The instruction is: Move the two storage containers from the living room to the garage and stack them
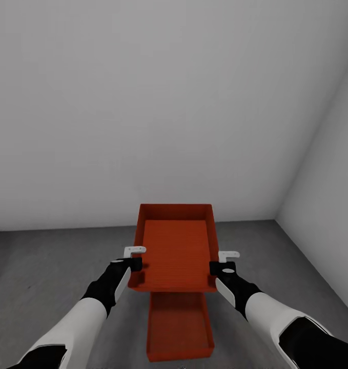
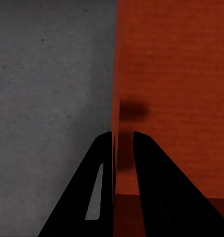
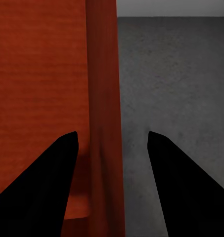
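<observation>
From the head camera, the upper storage container hangs between the left gripper and right gripper above the lower storage container, which sits on the grey floor near the white wall. At the left wrist, the jaws are clenched on the upper container's left wall. At the right wrist, the jaws stand released, spread to either side of its right wall.
</observation>
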Controlling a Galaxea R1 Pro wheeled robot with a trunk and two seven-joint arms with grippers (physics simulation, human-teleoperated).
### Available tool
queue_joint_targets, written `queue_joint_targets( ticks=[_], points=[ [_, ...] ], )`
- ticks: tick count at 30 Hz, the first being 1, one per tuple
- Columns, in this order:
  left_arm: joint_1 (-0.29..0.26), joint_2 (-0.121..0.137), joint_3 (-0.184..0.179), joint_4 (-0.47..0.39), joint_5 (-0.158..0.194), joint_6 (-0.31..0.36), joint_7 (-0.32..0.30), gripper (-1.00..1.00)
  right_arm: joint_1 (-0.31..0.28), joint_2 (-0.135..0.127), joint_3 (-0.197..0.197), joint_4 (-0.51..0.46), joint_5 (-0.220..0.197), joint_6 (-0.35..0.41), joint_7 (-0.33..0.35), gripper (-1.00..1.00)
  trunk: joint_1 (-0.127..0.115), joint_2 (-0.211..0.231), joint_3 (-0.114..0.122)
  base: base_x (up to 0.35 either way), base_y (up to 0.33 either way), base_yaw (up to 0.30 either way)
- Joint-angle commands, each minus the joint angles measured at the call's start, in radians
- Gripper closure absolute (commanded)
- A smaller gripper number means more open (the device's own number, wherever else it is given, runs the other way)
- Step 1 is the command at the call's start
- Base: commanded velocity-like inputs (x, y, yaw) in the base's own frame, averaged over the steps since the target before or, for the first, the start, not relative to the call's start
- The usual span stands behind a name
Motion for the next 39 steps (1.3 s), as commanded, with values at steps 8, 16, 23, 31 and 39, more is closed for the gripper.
queue_joint_targets(
  ticks=[8, 16, 23, 31, 39],
  points=[
    [0.000, -0.019, 0.006, 0.001, 0.019, 0.019, 0.000, 1.00, -0.001, 0.000, -0.011, -0.003, 0.026, -0.009, -0.053, 1.00, 0.000, -0.001, -0.014, 0.000, 0.000, 0.000],
    [0.000, -0.019, 0.006, 0.001, 0.019, 0.019, 0.002, 1.00, -0.001, 0.000, -0.011, -0.003, 0.026, -0.009, -0.053, 1.00, 0.000, -0.001, -0.027, 0.000, 0.000, 0.000],
    [0.000, -0.019, 0.006, 0.001, 0.019, 0.019, 0.003, 1.00, -0.001, 0.000, -0.011, -0.003, 0.026, -0.009, -0.053, 1.00, 0.000, -0.001, -0.038, 0.000, 0.000, 0.000],
    [0.000, -0.019, 0.006, 0.001, 0.019, 0.019, 0.003, 1.00, -0.001, 0.000, -0.011, -0.003, 0.026, -0.009, -0.053, 1.00, 0.000, -0.001, -0.050, 0.000, 0.000, 0.000],
    [0.000, -0.019, 0.006, 0.001, 0.019, 0.019, 0.004, 1.00, -0.001, 0.000, -0.011, -0.002, 0.026, -0.010, -0.053, 1.00, 0.000, -0.001, -0.063, 0.000, 0.000, 0.000]
  ],
)
